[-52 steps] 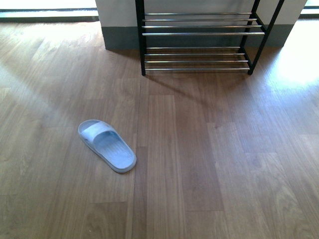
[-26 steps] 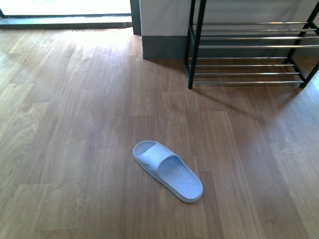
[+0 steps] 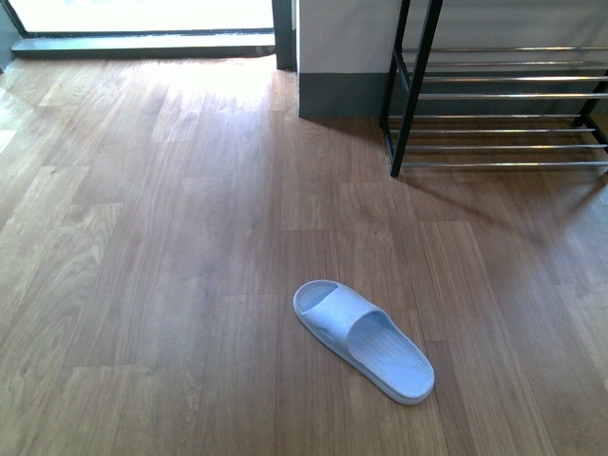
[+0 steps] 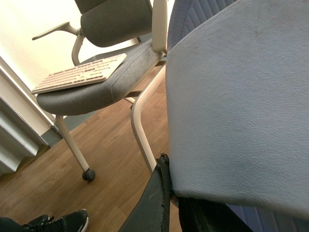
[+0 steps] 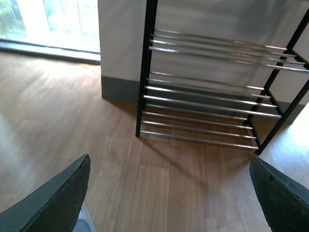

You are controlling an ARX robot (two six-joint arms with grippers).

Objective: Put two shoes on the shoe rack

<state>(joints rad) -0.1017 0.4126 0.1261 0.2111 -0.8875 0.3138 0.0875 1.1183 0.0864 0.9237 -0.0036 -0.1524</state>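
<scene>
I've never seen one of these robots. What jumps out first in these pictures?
A pale blue slipper lies alone on the wooden floor in the front view, with the black shoe rack of chrome rods by the wall beyond it, to the right. In the left wrist view a matching slipper fills the picture, apparently held in the left hand, with a grey office chair carrying a keyboard behind.

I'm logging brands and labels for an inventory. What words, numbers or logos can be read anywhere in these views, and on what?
No text is readable.
Keyboard on the grey chair: key legends too small to read.
Floor slipper: no brand shows.
Near slipper filling the left wrist view: plain, no print.
Shoe rack: no label.
</scene>
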